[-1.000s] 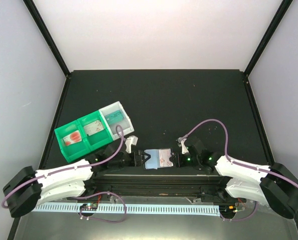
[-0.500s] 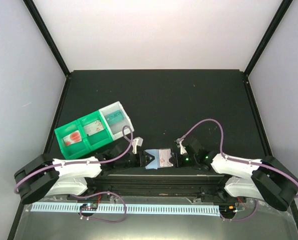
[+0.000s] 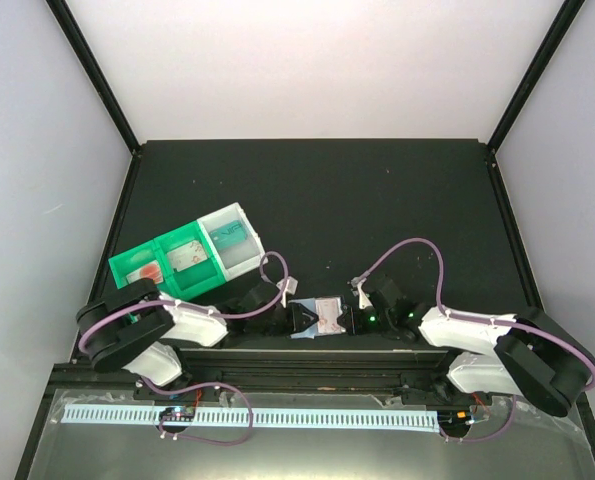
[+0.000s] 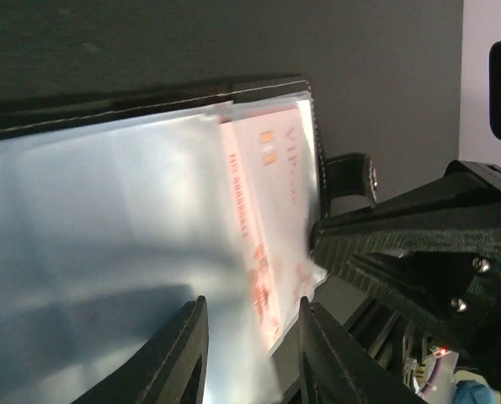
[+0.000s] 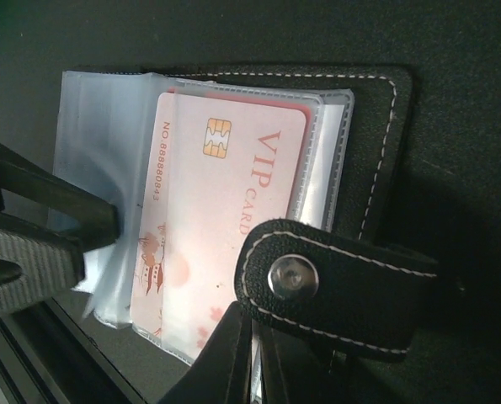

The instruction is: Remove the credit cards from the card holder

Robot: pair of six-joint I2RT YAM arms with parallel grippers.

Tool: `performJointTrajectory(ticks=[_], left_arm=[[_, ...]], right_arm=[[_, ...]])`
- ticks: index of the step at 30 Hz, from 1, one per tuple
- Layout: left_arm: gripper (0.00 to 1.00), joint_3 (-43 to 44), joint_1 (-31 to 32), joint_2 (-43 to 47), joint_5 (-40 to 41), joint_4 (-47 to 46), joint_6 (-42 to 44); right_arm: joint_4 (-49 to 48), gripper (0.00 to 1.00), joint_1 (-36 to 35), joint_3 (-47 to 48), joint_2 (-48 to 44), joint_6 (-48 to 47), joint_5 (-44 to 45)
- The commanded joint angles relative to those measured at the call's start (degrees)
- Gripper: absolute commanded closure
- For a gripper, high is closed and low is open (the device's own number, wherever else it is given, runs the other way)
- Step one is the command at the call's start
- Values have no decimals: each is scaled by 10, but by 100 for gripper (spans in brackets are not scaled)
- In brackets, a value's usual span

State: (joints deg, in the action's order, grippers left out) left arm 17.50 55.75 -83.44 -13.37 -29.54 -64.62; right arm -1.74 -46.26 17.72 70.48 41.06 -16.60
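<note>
Card-pulling looks well under way: holder [image 3: 317,318] lies front-centre, right gripper [image 5: 250,337] clamped on its cover, left gripper [image 4: 252,307] straddling the pocket, grip unclear; next, I'd say, pinch the pink card [image 5: 225,219] free.

The left arm [image 3: 192,322] and right arm [image 3: 457,330] reach inward low, left jaws seemingly ajar, right jaws closed tight.

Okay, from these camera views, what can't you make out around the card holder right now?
- Top view: the card holder is tiny, its ends under the left arm and right arm.
- Left wrist: the clear sleeves blur near the lens; whether the left jaws pinch one is unclear.
- Right wrist: the snap strap hides the pink card's lower corner and the right jaws' tips.
</note>
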Motion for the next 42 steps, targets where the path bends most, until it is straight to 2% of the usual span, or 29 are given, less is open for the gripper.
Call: performJointTrajectory(ticks=[1, 11, 14, 19, 21, 24, 29, 37, 42], left_arm=[[69, 29, 13, -52, -17, -71, -18], [70, 38, 13, -73, 3, -53, -26], [70, 34, 14, -23, 27, -1, -15], [68, 69, 18, 50, 76, 136, 20], [68, 81, 24, 62, 86, 154, 30], [66, 89, 30, 56, 67, 127, 38], [66, 105, 32, -4, 32, 81, 45], [66, 78, 31, -12, 65, 71, 45], [66, 75, 29, -29, 52, 48, 43]], right_arm=[[-4, 95, -2, -16, 5, 3, 10], [-15, 95, -2, -24, 7, 6, 5], [-13, 95, -2, -22, 6, 5, 5], [-13, 95, -2, -24, -1, 7, 6], [-14, 95, -2, -25, -2, 7, 8], [-13, 95, -2, -25, -4, 8, 7], [-12, 95, -2, -22, -5, 7, 7], [-11, 95, -2, -31, -8, 11, 12], [-15, 95, -2, -31, -8, 12, 13]])
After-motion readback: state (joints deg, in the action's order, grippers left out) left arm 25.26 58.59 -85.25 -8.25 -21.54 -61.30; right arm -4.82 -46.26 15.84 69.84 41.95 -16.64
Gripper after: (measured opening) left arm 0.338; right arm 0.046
